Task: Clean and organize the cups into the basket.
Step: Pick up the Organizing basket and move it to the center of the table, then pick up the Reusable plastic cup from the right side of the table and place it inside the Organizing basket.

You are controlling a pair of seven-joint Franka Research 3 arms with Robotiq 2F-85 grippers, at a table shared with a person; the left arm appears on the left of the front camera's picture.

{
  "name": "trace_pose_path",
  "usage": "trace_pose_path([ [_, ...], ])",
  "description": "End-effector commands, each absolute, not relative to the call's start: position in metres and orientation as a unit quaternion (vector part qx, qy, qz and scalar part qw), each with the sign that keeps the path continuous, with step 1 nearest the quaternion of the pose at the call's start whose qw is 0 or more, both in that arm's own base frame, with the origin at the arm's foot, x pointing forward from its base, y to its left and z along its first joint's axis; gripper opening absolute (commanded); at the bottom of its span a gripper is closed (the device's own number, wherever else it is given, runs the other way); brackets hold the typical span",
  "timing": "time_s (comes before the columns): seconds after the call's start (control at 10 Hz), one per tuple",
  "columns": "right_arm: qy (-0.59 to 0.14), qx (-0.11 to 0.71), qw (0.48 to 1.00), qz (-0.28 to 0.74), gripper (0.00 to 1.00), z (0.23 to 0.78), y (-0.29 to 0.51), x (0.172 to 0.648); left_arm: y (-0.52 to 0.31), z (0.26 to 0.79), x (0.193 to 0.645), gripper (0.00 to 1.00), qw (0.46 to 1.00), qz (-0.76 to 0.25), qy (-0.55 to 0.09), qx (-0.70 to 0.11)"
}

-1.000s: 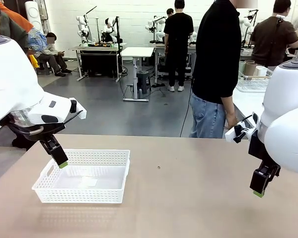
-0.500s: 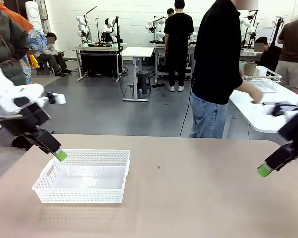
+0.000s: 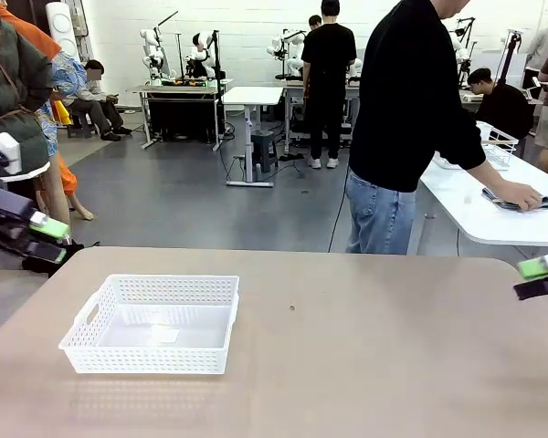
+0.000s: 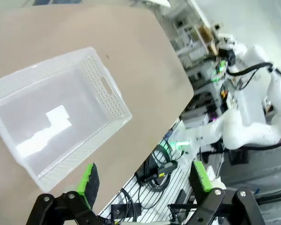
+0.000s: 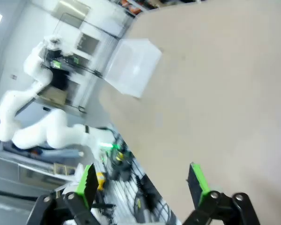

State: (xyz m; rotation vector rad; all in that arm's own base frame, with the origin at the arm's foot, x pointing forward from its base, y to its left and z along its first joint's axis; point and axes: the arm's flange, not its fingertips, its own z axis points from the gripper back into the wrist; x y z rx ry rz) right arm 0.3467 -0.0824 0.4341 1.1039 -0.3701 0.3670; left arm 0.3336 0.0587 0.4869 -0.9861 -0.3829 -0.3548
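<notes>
**Both grippers drawn back to the table's edges, empty**

The left gripper (image 3: 53,242) and right gripper (image 3: 539,278), each with fingers spread wide on nothing, have swung out from over the table (image 3: 365,347) to its sides. The white lattice basket (image 3: 146,358) sits left of middle, holding no cups. The person's hand (image 3: 528,195) rests on a dark cloth (image 3: 500,198) at a side table. I judge the robot is waiting for cups.

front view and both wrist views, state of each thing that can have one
basket: upright on the table, empty
left pincer: open, holding nothing
right pincer: open, holding nothing
person's hand: on a dark cloth on the side table
</notes>
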Motion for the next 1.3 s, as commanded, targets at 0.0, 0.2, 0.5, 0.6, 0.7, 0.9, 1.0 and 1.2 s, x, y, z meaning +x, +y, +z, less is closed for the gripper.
trace_pose_path([
  [0.0,-0.211,0.563,0.787,0.142,1.00,0.431,-0.128,0.348,0.094,0.474,0.335,1.00,0.848,-0.120,-0.201,-0.474],
  [0.2,-0.258,0.589,0.758,0.108,1.00,0.435,-0.175,0.327,0.137,0.468,0.322,1.00,0.847,-0.068,-0.222,-0.479],
  [0.5,-0.301,0.600,0.734,0.104,1.00,0.449,-0.217,0.287,0.186,0.462,0.296,1.00,0.833,-0.011,-0.258,-0.490],
  [0.6,-0.299,0.595,0.739,0.099,1.00,0.448,-0.226,0.278,0.199,0.462,0.288,1.00,0.823,-0.006,-0.273,-0.499],
  [0.7,-0.294,0.590,0.746,0.091,1.00,0.445,-0.236,0.271,0.208,0.463,0.275,1.00,0.812,-0.002,-0.287,-0.509],
  [0.9,-0.293,0.594,0.745,0.078,1.00,0.439,-0.249,0.258,0.232,0.474,0.252,1.00,0.791,0.001,-0.320,-0.522],
  [1.0,-0.292,0.595,0.745,0.073,1.00,0.436,-0.256,0.251,0.240,0.477,0.238,1.00,0.784,0.002,-0.335,-0.522],
  [1.2,-0.299,0.602,0.738,0.059,1.00,0.428,-0.269,0.240,0.250,0.481,0.219,1.00,0.781,0.020,-0.351,-0.516],
])
